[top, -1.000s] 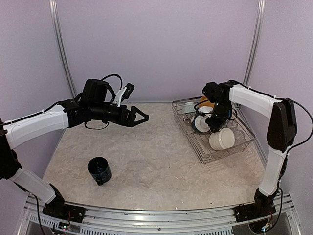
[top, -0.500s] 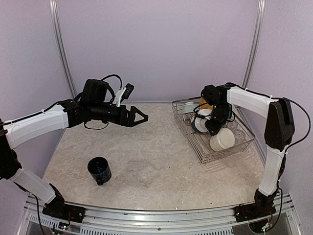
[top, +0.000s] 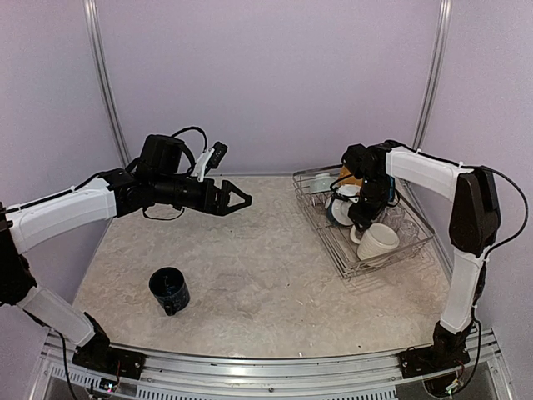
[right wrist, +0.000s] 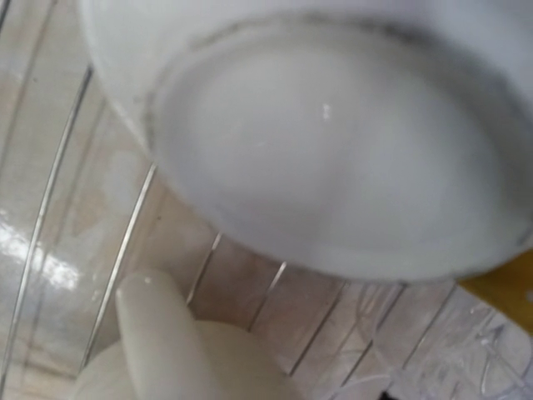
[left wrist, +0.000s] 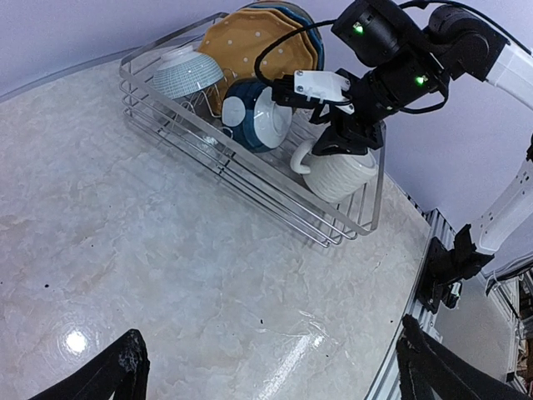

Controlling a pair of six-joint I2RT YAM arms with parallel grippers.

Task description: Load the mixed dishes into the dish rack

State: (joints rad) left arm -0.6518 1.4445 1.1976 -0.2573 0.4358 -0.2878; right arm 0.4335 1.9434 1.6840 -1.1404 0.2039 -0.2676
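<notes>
The silver wire dish rack (top: pixel 414 243) stands at the right of the table. In it a cream mug (top: pixel 379 242) lies on its side, handle (right wrist: pixel 154 329) upward. My right gripper (top: pixel 359 219) hangs just above that handle with its jaws parted, gripping nothing; its fingers do not show in its own wrist view. A yellow dotted plate (left wrist: pixel 250 42), a blue plate (left wrist: pixel 300 21), a grey-teal cup (left wrist: pixel 187 73) and a blue-and-white dish (left wrist: pixel 254 115) also sit in the rack (left wrist: pixel 333 229). A dark blue mug (top: pixel 169 289) stands alone at the table's near left. My left gripper (top: pixel 239 198) hovers open mid-table, holding nothing.
The rack's far side is close to the right wall and a corner post (top: pixel 433 75). A metal rail (top: pixel 266 367) runs along the table's near edge. In the right wrist view a white rounded dish (right wrist: pixel 333 158) fills the upper frame, very close.
My right gripper opened and let the cream mug go; the mug has settled lower on the rack floor, tipped onto its side. The left arm has barely moved.
</notes>
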